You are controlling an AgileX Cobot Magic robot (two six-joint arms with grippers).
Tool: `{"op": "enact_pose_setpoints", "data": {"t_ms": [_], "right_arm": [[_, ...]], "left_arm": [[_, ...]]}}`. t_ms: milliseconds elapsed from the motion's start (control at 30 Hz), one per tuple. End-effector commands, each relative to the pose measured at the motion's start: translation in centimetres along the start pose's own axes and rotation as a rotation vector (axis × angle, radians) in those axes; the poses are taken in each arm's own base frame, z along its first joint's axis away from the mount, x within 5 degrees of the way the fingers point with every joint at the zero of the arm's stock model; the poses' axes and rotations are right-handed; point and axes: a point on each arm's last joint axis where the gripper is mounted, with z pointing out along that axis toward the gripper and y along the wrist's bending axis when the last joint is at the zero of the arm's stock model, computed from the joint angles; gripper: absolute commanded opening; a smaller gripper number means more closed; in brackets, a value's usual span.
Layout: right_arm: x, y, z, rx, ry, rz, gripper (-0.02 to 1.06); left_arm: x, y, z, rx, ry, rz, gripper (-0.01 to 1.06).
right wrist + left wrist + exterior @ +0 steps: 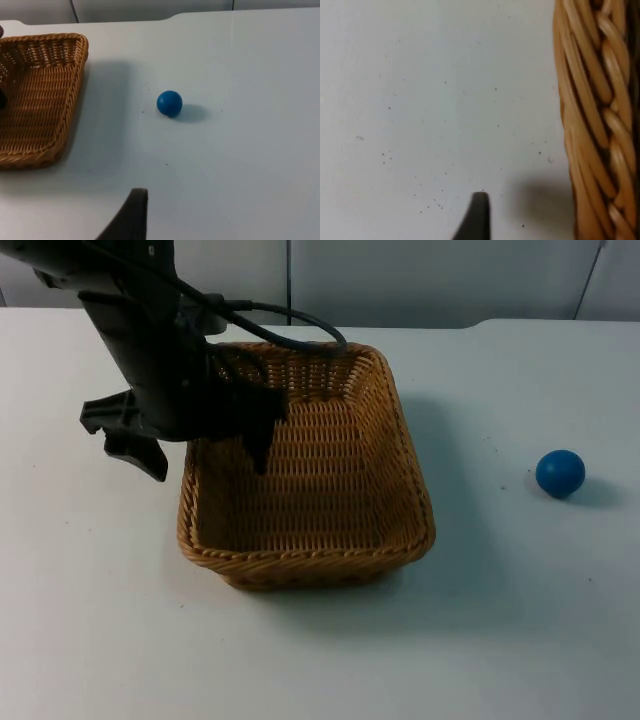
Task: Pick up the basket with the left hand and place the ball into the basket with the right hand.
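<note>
A woven wicker basket (400,455) stands on the white table, with nothing inside it. My left gripper (205,452) is open and straddles the basket's left wall, one finger outside and one inside. The braided rim (587,125) runs close beside the outer fingertip (477,215), which hangs over bare table. A small blue ball (560,473) lies on the table to the right of the basket, well apart from it. My right gripper (131,220) waits short of the ball (169,103), not touching it, and the basket (65,115) is off to one side.
The white table (500,640) ends at a grey partition wall (450,280) at the back. Open table surface lies between basket and ball and along the front edge.
</note>
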Motion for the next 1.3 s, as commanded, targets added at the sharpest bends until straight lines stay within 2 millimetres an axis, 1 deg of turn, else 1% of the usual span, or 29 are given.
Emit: {"op": "enact_pose_setpoints", "data": {"t_ms": [0,33,167,200,233,267,400,567,700,733,867,900,1000,1033,1067,1200,1267], "right_arm": [[0.2,-0.1,0.1,0.007,-0.004,-0.004,1.04],[0.2,-0.1,0.1,0.007,-0.004,-0.004,1.04],[0.2,-0.1,0.1,0.007,-0.004,-0.004,1.04],[0.2,-0.1,0.1,0.007,-0.004,-0.004,1.04],[0.2,-0.1,0.1,0.007,-0.004,-0.004,1.04],[0.2,-0.1,0.1,0.007,-0.004,-0.004,1.04],[0.2,-0.1,0.1,0.007,-0.004,-0.004,1.04],[0.2,-0.1,0.1,0.007,-0.004,-0.004,1.04],[0.2,-0.1,0.1,0.007,-0.004,-0.004,1.04],[0.2,-0.1,0.1,0.007,-0.004,-0.004,1.04],[0.2,-0.1,0.1,0.007,-0.004,-0.004,1.04],[0.2,-0.1,0.1,0.007,-0.004,-0.004,1.04],[0.2,-0.1,0.1,0.007,-0.004,-0.004,1.04],[0.2,-0.1,0.1,0.007,-0.004,-0.004,1.04],[0.2,-0.1,0.1,0.007,-0.004,-0.004,1.04],[0.2,-0.1,0.1,0.007,-0.004,-0.004,1.04],[0.2,-0.1,0.1,0.007,-0.004,-0.004,1.04]], "left_arm": [[0.0,-0.5,-0.1,0.010,-0.002,-0.031,0.53],[0.0,-0.5,-0.1,0.010,-0.002,-0.031,0.53],[0.0,-0.4,0.1,0.009,0.001,-0.063,0.10],[0.0,-0.4,0.1,0.008,0.003,-0.070,0.02],[0.0,-0.4,0.1,0.008,0.003,-0.070,0.02],[0.0,-0.4,0.1,0.007,0.007,-0.070,0.00],[0.3,-0.3,0.1,-0.002,0.029,-0.070,0.00],[0.5,-0.4,-0.7,-0.008,0.060,-0.072,0.00],[0.3,-0.7,-2.9,0.017,0.056,-0.025,0.00],[0.3,-0.7,-2.9,0.017,0.056,-0.025,0.00],[0.1,-1.3,-5.6,0.069,0.035,0.016,0.00],[0.1,-1.3,-5.6,0.069,0.035,0.016,0.00],[0.0,-2.0,-7.8,0.141,0.004,0.024,0.00],[-0.1,-2.3,-8.9,0.174,-0.013,0.030,0.00],[-0.1,-2.3,-8.9,0.174,-0.013,0.030,0.00],[0.0,-2.7,-11.5,0.217,-0.042,0.044,0.00],[0.0,-2.6,-11.9,0.218,-0.046,0.043,0.00]]}}
